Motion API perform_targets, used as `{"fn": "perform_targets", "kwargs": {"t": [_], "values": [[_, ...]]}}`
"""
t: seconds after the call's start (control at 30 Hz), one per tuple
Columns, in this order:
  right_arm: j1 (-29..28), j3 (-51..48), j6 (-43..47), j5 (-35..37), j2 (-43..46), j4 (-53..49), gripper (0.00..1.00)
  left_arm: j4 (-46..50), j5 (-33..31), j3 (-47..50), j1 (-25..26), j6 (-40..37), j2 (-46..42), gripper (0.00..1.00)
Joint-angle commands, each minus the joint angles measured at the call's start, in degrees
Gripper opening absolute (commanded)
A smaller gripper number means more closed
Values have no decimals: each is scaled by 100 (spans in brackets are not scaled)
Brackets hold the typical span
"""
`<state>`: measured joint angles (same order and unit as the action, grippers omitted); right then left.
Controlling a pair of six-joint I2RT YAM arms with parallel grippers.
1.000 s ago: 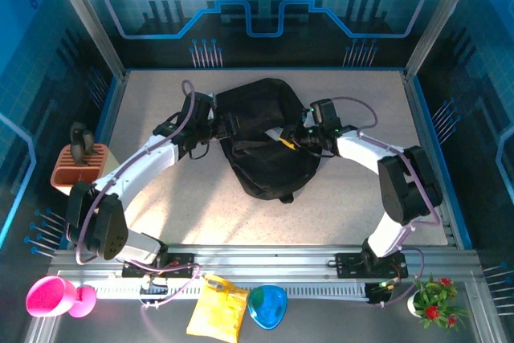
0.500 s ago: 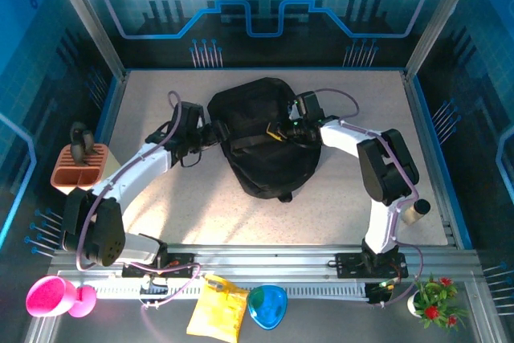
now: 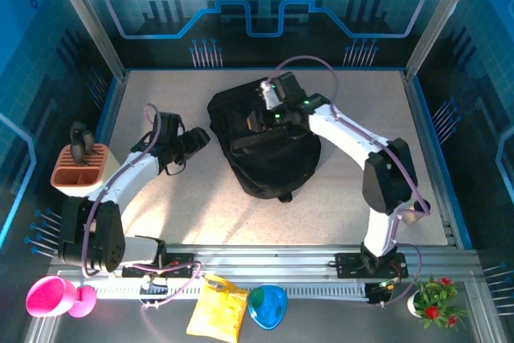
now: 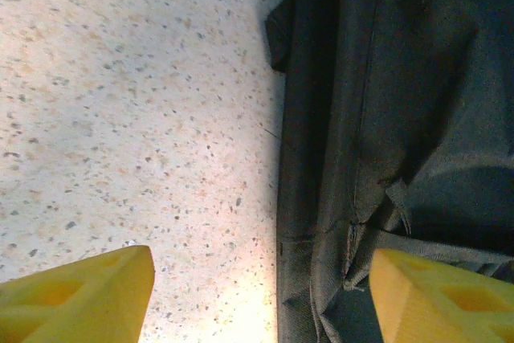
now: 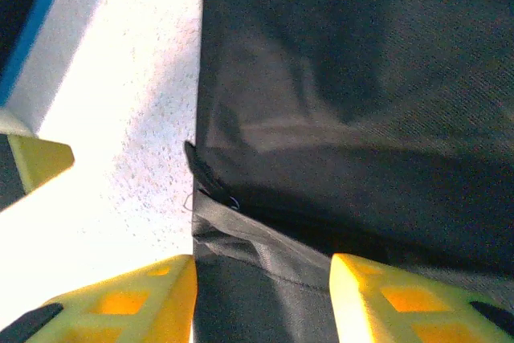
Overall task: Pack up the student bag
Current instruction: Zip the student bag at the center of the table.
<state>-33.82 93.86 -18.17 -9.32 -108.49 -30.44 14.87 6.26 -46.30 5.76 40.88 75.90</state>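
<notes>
The black backpack (image 3: 269, 162) lies flat near the middle of the speckled bench (image 3: 161, 206), between the two arms. The left end effector (image 3: 202, 137) sits just beside the backpack's left edge, jaws spread wide and holding nothing. The right end effector (image 3: 254, 123) is over the backpack's upper part, jaws partly apart above the fabric, gripping nothing.

The student bag (image 3: 269, 150) lies on the table (image 3: 201, 206), a rack (image 3: 79, 168) well left.

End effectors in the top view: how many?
2. The left end effector sits over the speckled tabletop beside the large black fabric backpack's left edge; the right end effector is over the backpack's upper part.
</notes>
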Motion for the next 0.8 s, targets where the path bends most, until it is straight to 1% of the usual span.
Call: {"fn": "perform_targets", "kwargs": {"t": [0.0,0.13,0.23,0.33,0.47,0.63,0.77], "values": [[-302,679,1390,496,-588,-1043,50,232,-68,112,-130,122,-287,76],[-530,1391,1786,436,-1194,-1253,54,370,-201,128,-195,87,-454,85],[-670,1859,1903,457,-1602,-1357,57,472,-325,143,-220,56,-556,91],[-745,2167,1865,501,-1909,-1387,58,528,-403,155,-233,41,-616,95],[-756,2379,1740,522,-2144,-1412,58,538,-388,146,-242,8,-654,96],[-751,2602,1667,877,-2365,-1519,53,520,-398,150,-242,16,-638,96],[-783,2870,1690,1000,-2502,-1704,53,499,-363,137,-250,24,-594,96]]}}
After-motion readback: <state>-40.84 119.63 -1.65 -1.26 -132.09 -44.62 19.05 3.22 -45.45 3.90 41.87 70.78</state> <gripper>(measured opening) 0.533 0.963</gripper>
